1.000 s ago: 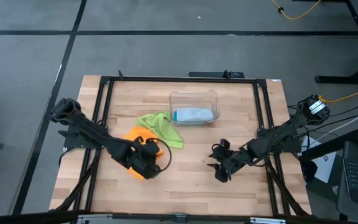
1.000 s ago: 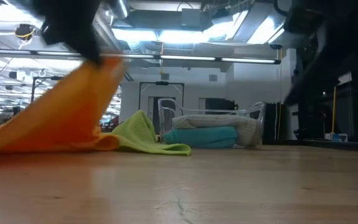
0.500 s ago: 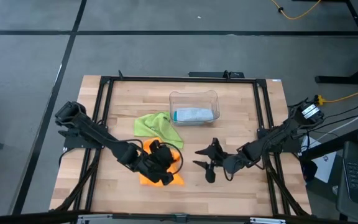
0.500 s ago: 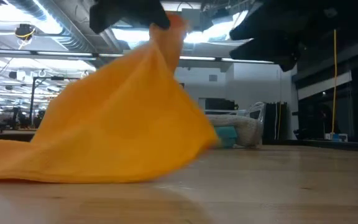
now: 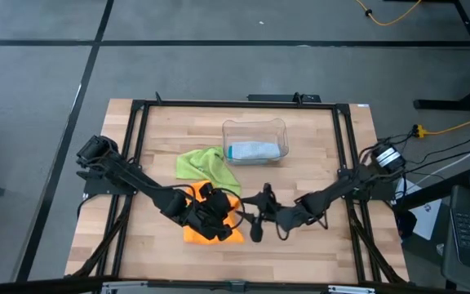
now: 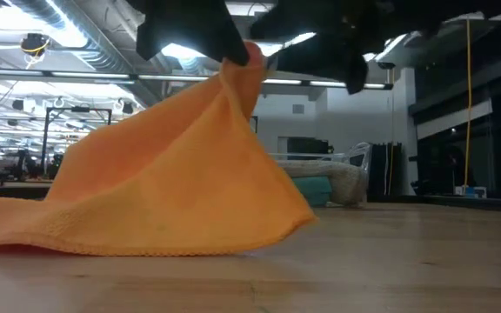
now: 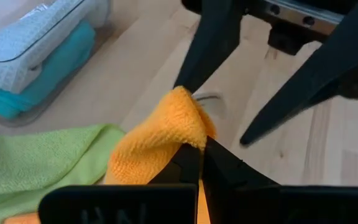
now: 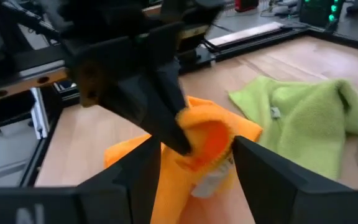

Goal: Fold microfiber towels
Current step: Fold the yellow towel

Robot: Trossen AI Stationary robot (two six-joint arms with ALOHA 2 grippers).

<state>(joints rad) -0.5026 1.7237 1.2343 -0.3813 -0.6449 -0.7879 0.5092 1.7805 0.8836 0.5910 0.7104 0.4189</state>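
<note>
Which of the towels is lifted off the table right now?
The orange towel: the left gripper pinches one corner up, tenting it. The lime green towel lies loose on the table.

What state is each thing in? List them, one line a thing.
orange towel: one corner lifted off the table, the rest draped down onto it.
left gripper: shut on the orange towel's raised corner.
right gripper: open, fingers either side of that corner.
lime green towel: crumpled on the table.
clear bin: upright, holding folded teal and pale towels.

Overhead, table-level, two close wrist views
</note>
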